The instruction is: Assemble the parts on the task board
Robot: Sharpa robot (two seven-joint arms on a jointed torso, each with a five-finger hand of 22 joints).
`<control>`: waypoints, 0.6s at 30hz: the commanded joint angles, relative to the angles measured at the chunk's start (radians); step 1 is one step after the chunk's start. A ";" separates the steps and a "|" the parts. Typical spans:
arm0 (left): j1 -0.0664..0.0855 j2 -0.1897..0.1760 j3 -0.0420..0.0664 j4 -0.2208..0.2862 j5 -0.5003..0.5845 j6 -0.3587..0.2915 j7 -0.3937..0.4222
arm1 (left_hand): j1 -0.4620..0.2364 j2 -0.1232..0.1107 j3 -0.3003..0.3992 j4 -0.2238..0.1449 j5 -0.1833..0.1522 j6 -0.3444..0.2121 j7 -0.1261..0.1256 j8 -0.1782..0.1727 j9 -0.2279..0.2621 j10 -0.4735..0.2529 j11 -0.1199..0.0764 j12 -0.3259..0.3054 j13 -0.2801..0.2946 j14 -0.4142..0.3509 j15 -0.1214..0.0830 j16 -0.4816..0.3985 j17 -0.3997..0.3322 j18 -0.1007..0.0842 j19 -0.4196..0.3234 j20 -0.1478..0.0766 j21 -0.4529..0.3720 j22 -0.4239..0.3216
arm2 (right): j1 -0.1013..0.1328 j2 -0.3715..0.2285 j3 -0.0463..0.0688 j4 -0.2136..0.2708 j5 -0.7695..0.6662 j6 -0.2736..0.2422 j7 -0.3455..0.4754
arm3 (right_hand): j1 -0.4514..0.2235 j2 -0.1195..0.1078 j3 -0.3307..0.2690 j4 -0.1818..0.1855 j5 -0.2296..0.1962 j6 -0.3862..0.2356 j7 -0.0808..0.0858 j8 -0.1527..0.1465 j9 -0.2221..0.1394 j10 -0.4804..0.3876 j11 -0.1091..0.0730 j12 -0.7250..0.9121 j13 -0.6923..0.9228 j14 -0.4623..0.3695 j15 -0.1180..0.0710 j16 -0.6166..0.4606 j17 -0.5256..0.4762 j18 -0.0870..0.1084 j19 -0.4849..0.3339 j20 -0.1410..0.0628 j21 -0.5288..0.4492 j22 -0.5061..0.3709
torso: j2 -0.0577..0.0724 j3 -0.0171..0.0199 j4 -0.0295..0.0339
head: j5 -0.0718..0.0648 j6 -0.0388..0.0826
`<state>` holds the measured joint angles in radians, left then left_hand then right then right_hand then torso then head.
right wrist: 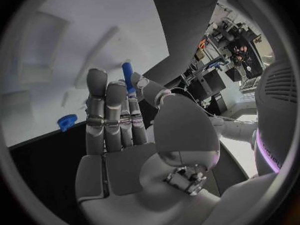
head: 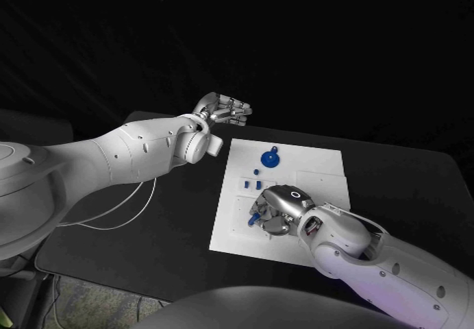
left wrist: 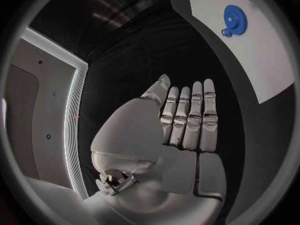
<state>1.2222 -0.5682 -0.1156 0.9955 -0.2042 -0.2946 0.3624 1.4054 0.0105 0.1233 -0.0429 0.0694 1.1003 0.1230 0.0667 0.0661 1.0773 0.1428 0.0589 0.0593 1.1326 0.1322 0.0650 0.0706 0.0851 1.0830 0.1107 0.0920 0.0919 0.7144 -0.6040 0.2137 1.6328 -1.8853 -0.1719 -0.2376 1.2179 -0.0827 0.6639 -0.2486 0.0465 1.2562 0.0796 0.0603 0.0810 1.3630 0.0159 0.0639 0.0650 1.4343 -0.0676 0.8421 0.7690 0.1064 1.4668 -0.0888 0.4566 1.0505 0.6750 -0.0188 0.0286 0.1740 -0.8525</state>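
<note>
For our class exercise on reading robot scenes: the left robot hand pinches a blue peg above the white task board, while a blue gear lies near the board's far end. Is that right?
Not quite. The right robot hand pinches the blue peg, as the right wrist view shows. The left robot hand holds nothing, off the task board. The blue gear does lie near its far end.

Both arms are smooth white shells dotted with small dark screws. A thin white cable (head: 129,209) loops under the left arm. The left hand (head: 223,109) and right hand (head: 279,209) are silver, with segmented fingers and exposed wrist fittings.
</note>
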 commanded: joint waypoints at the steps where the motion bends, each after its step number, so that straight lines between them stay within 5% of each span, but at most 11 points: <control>1: 0.000 0.001 0.001 0.000 0.007 0.016 0.002 | -0.004 0.007 -0.006 0.004 -0.003 0.000 0.001 -0.004 0.000 -0.006 -0.001 0.000 -0.001 -0.007 -0.002 -0.004 -0.001 0.014 0.004 0.006 0.001 -0.002 | 0.000 -0.001 -0.001 0.003 -0.016 0.038 0.001 | -0.001 0.009 0.005 0.001 0.004 0.008 -0.003 0.005 0.007 0.008 0.000 0.004 0.002 -0.003 -0.003 -0.004 0.000 0.014 0.036 -0.006 -0.003 0.001 | 0.000 0.0004 -0.0002 | 0.002 -0.001; 18: 0.000 0.001 0.001 -0.001 0.008 0.017 0.001 | -0.004 0.007 -0.006 0.004 -0.003 0.000 0.001 -0.004 0.000 -0.006 -0.001 0.000 -0.001 -0.007 -0.002 -0.004 -0.001 0.014 0.004 0.006 0.001 -0.003 | 0.000 0.008 -0.004 0.001 -0.051 0.041 -0.024 | -0.001 0.010 0.005 -0.001 0.004 0.008 -0.004 0.005 0.008 0.008 0.000 0.004 0.002 -0.004 -0.002 -0.003 0.000 0.014 0.036 -0.005 -0.004 0.004 | 0.000 -0.0002 -0.0003 | 0.002 -0.004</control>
<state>1.2222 -0.5686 -0.1156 0.9929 -0.2031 -0.2906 0.3588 1.4054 0.0105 0.1194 -0.0390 0.0694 1.1002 0.1230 0.0667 0.0661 1.0773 0.1428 0.0589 0.0593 1.1325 0.1322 0.0650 0.0706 0.0850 1.0867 0.1144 0.0920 0.0900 0.7151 -0.5999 0.2113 1.6332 -1.9024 -0.1462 -0.2450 1.2180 -0.0829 0.6623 -0.2500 0.0463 1.2588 0.0767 0.0610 0.0809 1.3657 0.0173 0.0638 0.0661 1.4346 -0.0673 0.8422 0.7689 0.1072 1.4684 -0.0872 0.4566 1.0531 0.6749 -0.0185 0.0281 0.1766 -0.8562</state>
